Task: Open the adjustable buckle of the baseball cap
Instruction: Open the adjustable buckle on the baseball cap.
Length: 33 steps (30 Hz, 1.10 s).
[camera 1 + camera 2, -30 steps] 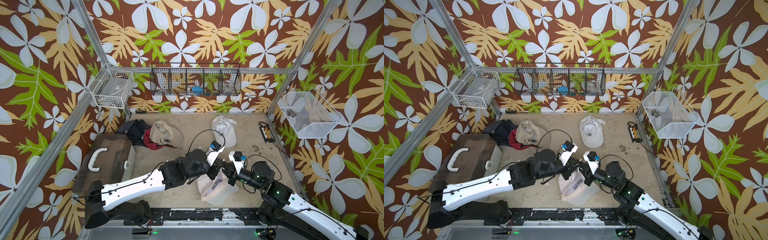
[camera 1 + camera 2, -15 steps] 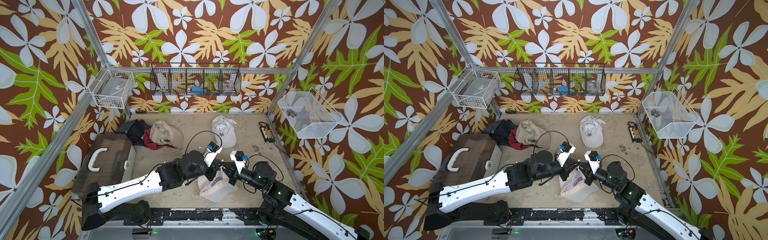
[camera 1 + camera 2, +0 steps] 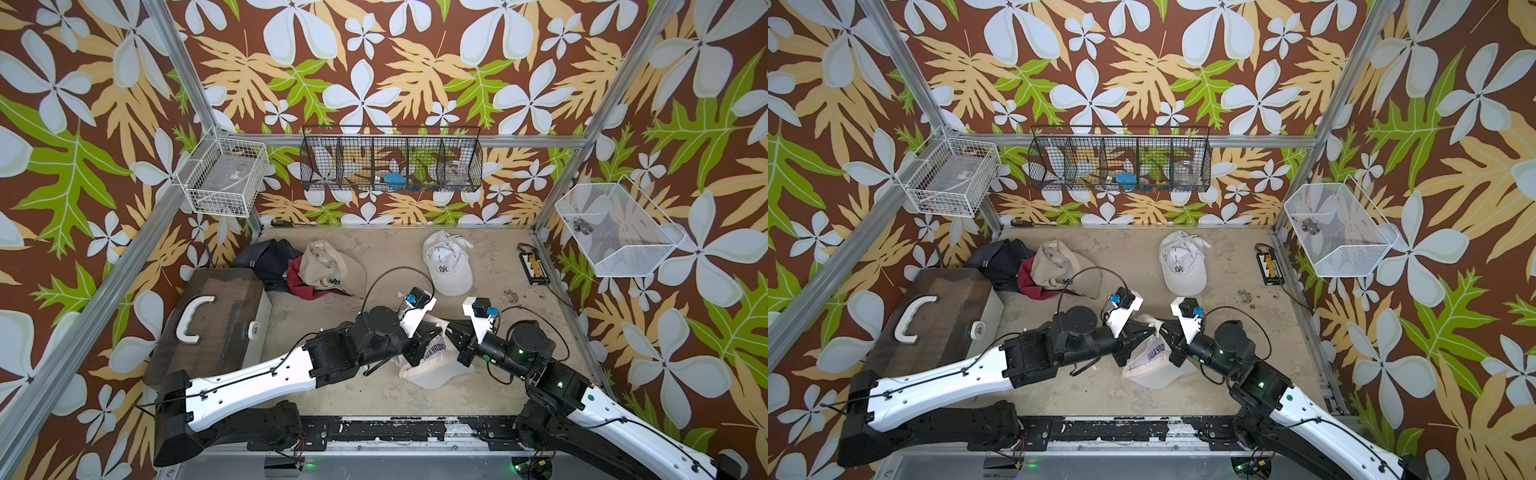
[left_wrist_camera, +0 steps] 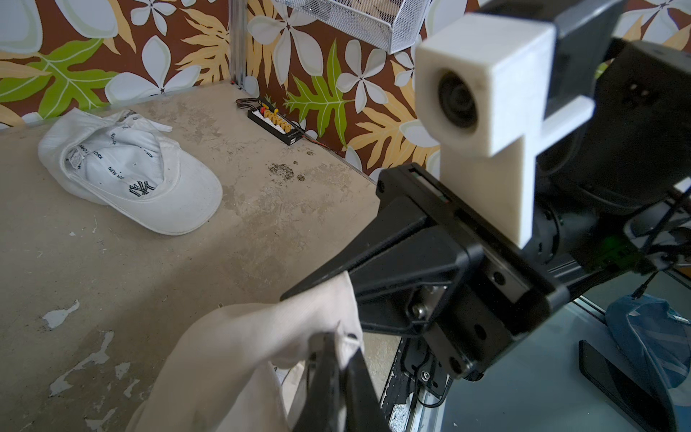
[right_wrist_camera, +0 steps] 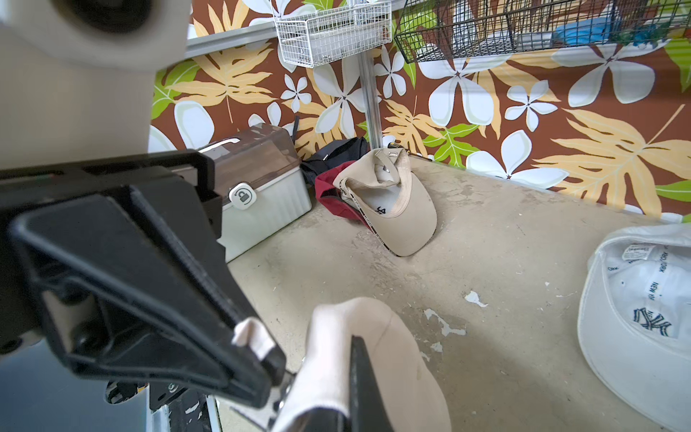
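Tabletop (image 3: pixel 374 390), reference: lidded box (image 3: pixel 224 299).

Cream cap (image 3: pixel 432 368) sits to the robot's right of the box, well apart from it and slightly nearer the front rail (image 3: pixel 395 424).

Change over the last second: the left gripper (image 3: pixel 434 332) jaws, slightly parted before, have closed on the cap's strap (image 5: pixel 250 336). The right gripper (image 3: pixel 452 329) jaws are unchanged, clamped on cap fabric just beside it. The rear band is now held raised by both arms. Judged ready for the pull that frees the buckle.

Cap long axis runs crown to brim. The brim points at the front rail and appears to rest on the tabletop. The strap runs crosswise, from the box side outward. The buckle itself is hidden.
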Motion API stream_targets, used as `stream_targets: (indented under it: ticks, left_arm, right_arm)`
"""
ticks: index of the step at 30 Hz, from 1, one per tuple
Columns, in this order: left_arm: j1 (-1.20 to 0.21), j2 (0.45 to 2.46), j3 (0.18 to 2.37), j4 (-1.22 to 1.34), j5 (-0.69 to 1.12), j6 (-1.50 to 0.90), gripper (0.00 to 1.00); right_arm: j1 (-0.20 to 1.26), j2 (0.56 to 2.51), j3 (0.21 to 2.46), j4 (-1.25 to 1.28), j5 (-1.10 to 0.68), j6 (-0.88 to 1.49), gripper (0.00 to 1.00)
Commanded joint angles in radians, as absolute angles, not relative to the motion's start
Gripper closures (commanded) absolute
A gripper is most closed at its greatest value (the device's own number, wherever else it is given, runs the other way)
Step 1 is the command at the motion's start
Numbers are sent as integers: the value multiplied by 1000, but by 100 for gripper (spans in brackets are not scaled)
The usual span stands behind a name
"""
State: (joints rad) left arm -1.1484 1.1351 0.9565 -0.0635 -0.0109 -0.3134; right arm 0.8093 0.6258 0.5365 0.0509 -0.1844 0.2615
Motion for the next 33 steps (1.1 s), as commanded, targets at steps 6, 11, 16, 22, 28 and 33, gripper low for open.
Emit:
stream_targets:
  ticks: [6, 11, 16, 22, 28, 33]
  left_arm:
    - [-1152, 1113, 921, -20, -15, -337, 100]
    - [-1154, 1105, 889, -6, -18, -352, 100]
    - [-1155, 1093, 848, 7, -21, -367, 100]
    - [-1156, 1065, 804, 22, -21, -389, 100]
    - [-1157, 1047, 800, 26, -34, -392, 74]
    - [-1160, 1007, 772, 50, -62, -400, 58]
  right_arm:
    - [809, 629, 559, 71, -170, 276, 100]
    - [809, 630, 571, 71, -167, 281, 100]
    - [810, 632, 582, 68, -159, 282, 100]
    - [809, 636, 593, 71, -148, 282, 100]
    - [809, 647, 605, 74, -156, 287, 100]
    - [810, 650, 619, 50, -132, 291, 100]
